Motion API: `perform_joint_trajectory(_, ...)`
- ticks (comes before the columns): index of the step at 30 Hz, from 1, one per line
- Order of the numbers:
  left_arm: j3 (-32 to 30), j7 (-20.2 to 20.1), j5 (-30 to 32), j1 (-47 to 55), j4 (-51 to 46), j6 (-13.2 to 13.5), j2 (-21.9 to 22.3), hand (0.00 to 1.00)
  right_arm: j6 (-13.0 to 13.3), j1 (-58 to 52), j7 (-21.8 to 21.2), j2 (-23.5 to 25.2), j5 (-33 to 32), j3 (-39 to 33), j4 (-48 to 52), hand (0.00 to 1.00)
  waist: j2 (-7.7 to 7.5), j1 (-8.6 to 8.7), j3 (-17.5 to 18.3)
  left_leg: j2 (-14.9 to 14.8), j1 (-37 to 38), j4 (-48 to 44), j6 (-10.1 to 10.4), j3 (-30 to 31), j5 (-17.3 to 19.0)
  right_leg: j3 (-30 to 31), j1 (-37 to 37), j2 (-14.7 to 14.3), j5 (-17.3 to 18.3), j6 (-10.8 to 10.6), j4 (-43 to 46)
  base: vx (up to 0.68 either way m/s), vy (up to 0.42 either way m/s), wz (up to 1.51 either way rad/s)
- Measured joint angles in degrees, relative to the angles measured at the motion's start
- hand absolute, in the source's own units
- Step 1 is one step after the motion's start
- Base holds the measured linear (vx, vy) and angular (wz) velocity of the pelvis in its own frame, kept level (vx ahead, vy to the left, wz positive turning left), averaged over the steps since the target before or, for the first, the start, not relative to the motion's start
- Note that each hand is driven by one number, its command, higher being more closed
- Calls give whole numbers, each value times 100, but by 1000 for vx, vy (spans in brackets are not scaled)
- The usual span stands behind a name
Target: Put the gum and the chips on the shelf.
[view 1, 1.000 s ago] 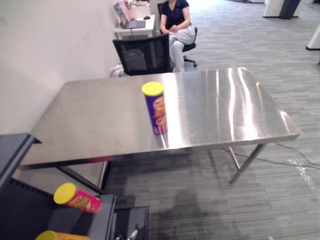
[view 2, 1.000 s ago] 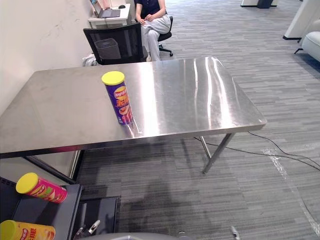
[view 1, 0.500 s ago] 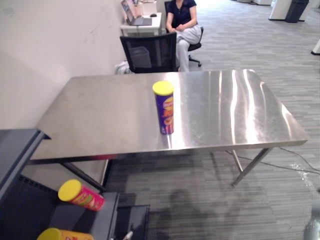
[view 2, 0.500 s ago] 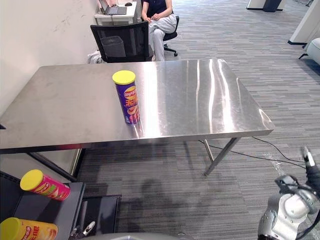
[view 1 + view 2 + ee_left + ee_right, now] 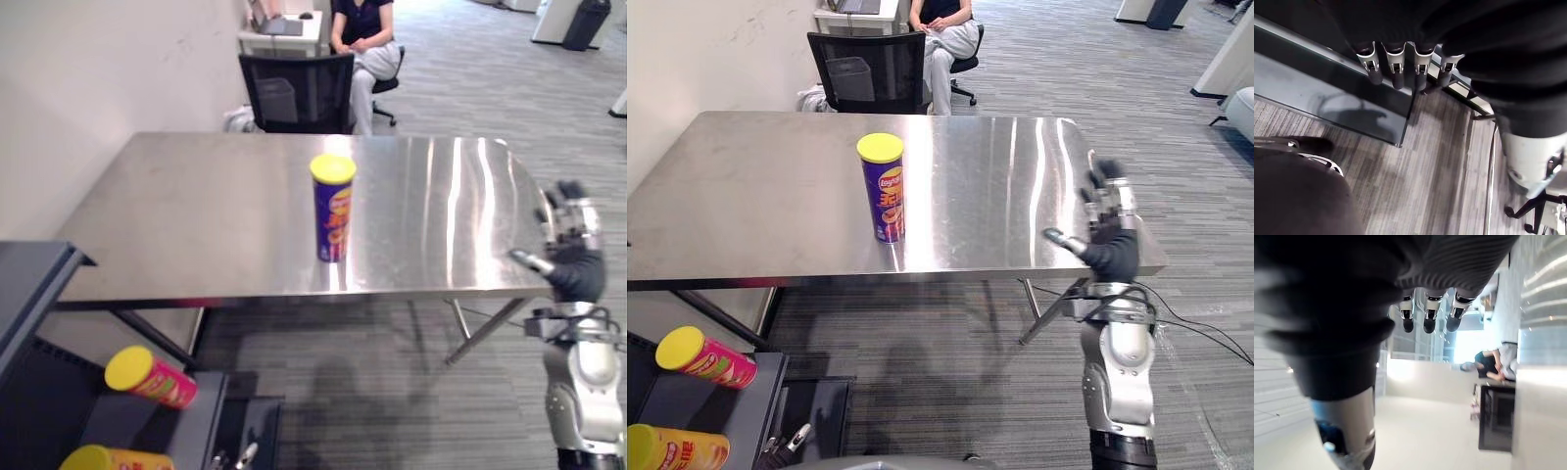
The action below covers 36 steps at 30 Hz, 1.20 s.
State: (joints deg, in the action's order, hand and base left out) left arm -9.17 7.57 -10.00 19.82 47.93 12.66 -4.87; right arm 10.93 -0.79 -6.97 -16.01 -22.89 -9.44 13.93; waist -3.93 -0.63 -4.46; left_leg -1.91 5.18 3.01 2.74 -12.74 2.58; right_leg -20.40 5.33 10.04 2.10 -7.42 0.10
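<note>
Standing item, one: purple chips can (image 5: 887, 191) with a yellow lid, upright on the steel table (image 5: 745, 196), about midway along it and close to the near edge.

Right hand (image 5: 1109, 235): raised at the table's near right corner, fingers straight and spread, thumb out to the left, holding nothing. It is well apart from the can, to the can's right.

Left hand (image 5: 1395, 66): seen in its wrist view, fingers straight in a row and empty, hanging over the edge of a dark panel above the carpet.

Shelf (image 5: 725, 411): dark unit, low at the near left. Already on it are a pink can (image 5: 705, 357) standing upright and a yellow can (image 5: 676, 448) below it (which of these, if either, answers to the gum cannot be told).

Background: a seated person (image 5: 945, 29) and a black mesh chair (image 5: 867, 73) beyond the far edge.

Step, as judged: approach to the chips can, grasp not yet begun.

Hazards, as judged:
- The can is tall and narrow on slick steel, so a sideways brush from the fingers would likely tip it.
- Once tipped, it could roll off the near edge.
- The cans standing on the shelf may tip if bumped during placing.
</note>
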Motion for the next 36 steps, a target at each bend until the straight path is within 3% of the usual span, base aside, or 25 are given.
perform_joint_trajectory(3,76,31,7,0,-60,13,4,0,-126,79,-234,-84,-80,320,-330,0,25,-119,-5,20,-7,-39,-16,114,8,-101,43,22,0,0,6,-18,8,19)
perform_joint_trajectory(10,221,81,70,17,-104,32,23,0,-197,596,-203,-114,-39,897,-908,0,188,-278,-89,86,-37,-103,-95,419,-57,-375,195,81,8,-6,20,-46,3,21)
perform_joint_trajectory(13,223,82,179,60,-105,55,23,0,-239,790,-151,-114,8,1024,-1062,0,191,-323,-108,115,-111,-102,-110,557,-116,-475,193,99,6,-7,20,-36,5,21)
perform_joint_trajectory(17,266,79,190,116,-113,55,22,0,-323,1194,59,-103,36,1227,-1385,0,188,-447,-124,141,-108,-102,-129,594,-138,-515,215,119,-2,-19,16,-9,9,6)
perform_joint_trajectory(25,445,75,227,139,-288,49,17,0,-452,1903,534,-97,267,1274,-2169,0,232,-490,-338,226,-108,-98,-180,865,-208,-781,385,169,-13,-39,-17,-1,14,17)
perform_joint_trajectory(29,467,74,227,142,-338,51,17,0,-568,2068,795,-92,302,1285,-2489,0,245,-649,-358,241,-108,-94,-186,898,-216,-831,405,175,-15,-40,-21,8,6,6)
perform_joint_trajectory(36,563,76,228,160,-449,39,18,0,-571,2532,1178,-97,499,1270,-3033,0,298,-730,-509,262,-102,-71,-187,1041,-300,-968,486,183,-15,-40,-21,-13,3,13)
